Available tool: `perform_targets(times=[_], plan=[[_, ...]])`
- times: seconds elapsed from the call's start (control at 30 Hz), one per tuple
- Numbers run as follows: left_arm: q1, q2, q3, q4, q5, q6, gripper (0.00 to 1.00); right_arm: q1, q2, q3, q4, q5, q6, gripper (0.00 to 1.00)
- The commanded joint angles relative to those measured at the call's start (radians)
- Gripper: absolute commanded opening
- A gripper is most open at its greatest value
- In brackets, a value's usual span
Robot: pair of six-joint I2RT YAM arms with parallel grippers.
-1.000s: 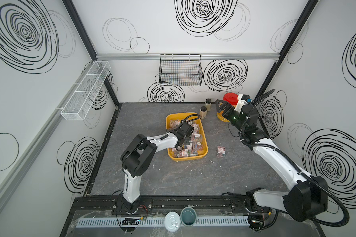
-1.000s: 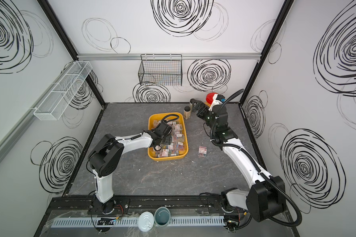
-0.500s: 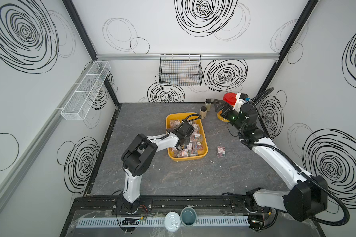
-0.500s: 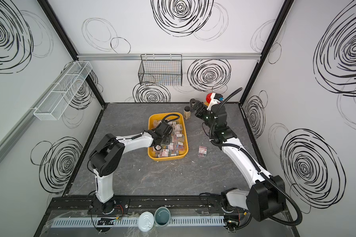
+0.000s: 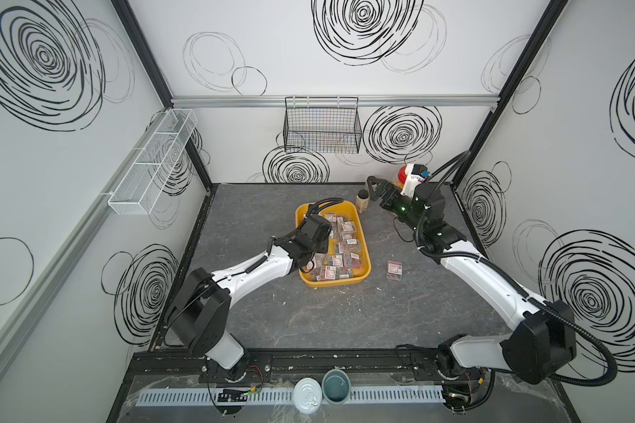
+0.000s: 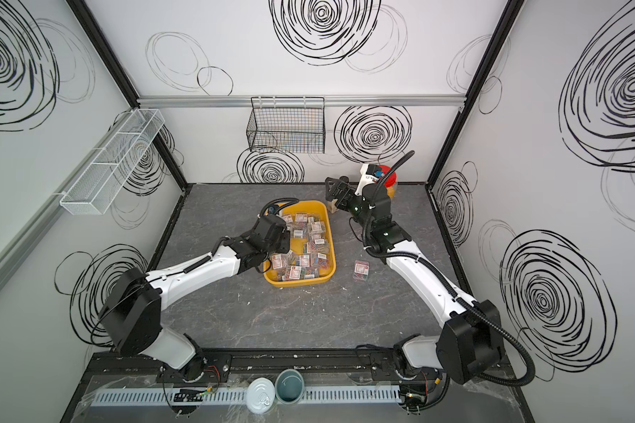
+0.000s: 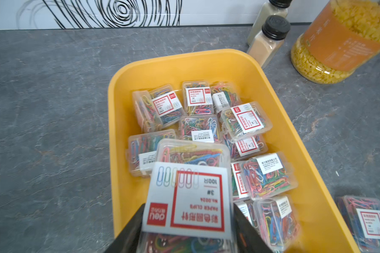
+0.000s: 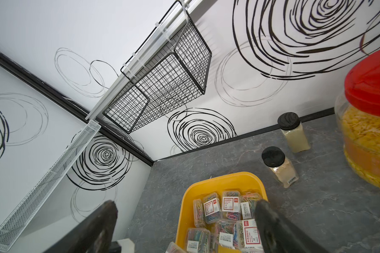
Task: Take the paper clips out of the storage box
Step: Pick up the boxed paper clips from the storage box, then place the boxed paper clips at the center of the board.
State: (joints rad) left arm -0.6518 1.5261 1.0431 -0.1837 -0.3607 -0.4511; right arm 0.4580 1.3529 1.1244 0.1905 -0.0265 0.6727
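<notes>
Grey tabletop [image 5: 327, 322]: left pincer [image 7: 187, 229] clamps one paper clip case [image 7: 189, 192] over the yellow storage box [image 7: 184, 63]. Right pincer [image 8: 185, 206] wide open.

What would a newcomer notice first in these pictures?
The yellow storage box, crowded with clear cases of colourful paper clips, sits mid-table. The left claw grips one case over it; another case lies alone on the grey table beside the box.
</notes>
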Motion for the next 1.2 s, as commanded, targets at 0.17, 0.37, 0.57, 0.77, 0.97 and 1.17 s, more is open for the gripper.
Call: perform_targets(times=[0.17, 0.37, 0.57, 0.77, 0.97, 1.17], plan=[[0.161, -0.281, -0.27, 0.06, -0.065, -0.092, 0.34, 0.005, 0.018, 0.03, 0.064, -0.082, 0.001, 1.0], [0.362, -0.399, -0.476, 0.118, -0.01, -0.125, 0.34, 0.007, 0.046, 0.044, 0.074, -0.124, 0.018, 1.0], [0.46, -0.349, -0.557, 0.199, 0.05, -0.133, 0.33, 0.052, 0.06, 0.074, 0.045, -0.053, -0.008, 1.0], [0.426, -0.252, -0.525, 0.24, 0.038, -0.142, 0.29, 0.1, 0.107, 0.131, 0.01, -0.031, -0.07, 1.0], [0.342, -0.168, -0.468, 0.263, -0.043, -0.173, 0.32, 0.108, 0.121, 0.18, -0.084, 0.038, -0.048, 1.0], [0.295, -0.095, -0.434, 0.259, -0.154, -0.231, 0.32, 0.101, 0.052, 0.085, 0.004, 0.102, -0.048, 1.0]])
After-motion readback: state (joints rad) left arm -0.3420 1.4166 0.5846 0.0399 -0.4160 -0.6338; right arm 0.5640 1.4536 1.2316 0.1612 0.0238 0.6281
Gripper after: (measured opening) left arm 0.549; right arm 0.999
